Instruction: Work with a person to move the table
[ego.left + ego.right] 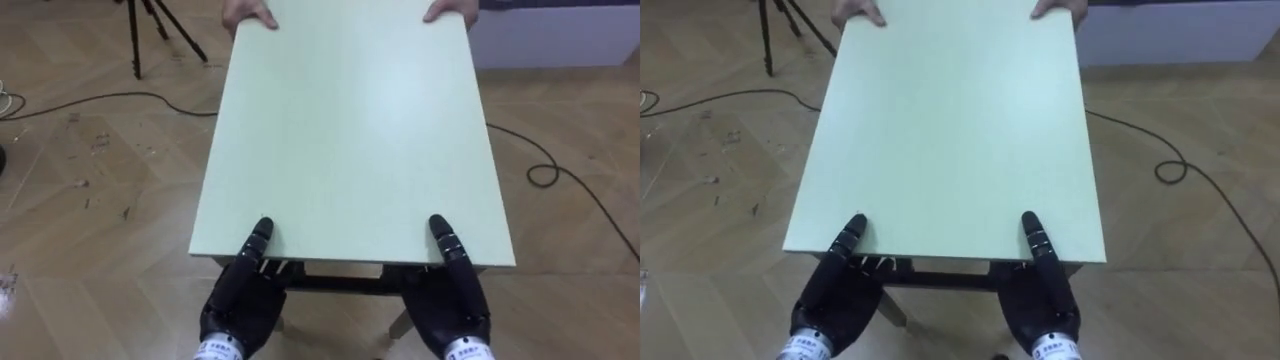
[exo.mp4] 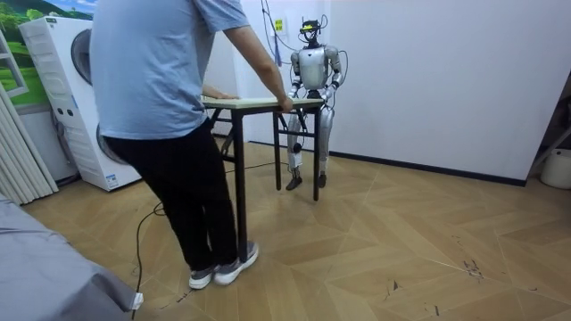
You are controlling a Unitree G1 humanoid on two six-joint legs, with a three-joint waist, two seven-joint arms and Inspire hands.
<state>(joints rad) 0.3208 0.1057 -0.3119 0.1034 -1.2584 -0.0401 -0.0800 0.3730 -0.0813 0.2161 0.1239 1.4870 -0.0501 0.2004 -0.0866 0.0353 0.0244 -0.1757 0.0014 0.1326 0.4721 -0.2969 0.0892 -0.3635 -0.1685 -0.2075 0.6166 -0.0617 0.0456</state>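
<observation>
Ok so you've got both hands on the near edge of the desk (image 1: 350,130). Your left hand (image 1: 240,305) has its thumb lying flat on the pale green top near the left corner, and the rest of the hand sits below the edge, so it's clamping the top from both sides. The fingers run under the top, so I can't see them. Your right hand (image 1: 450,305) does the same near the right corner.

Straight ahead of your hands, at the far edge, the person's hands (image 1: 248,12) rest on the two far corners, one opposite each of yours.

Off past your left hand, a tripod (image 1: 150,30) stands on the wood floor (image 1: 90,240). Out to the side of your right hand, a dark cable (image 1: 545,170) loops across the floor.

From the room view, the person (image 2: 169,80) stands at one end of the desk with both arms reaching to it, and you're standing at the other end close to the white wall. A washer (image 2: 67,98) is behind the person. Can't tell if the desk legs are off the floor.
</observation>
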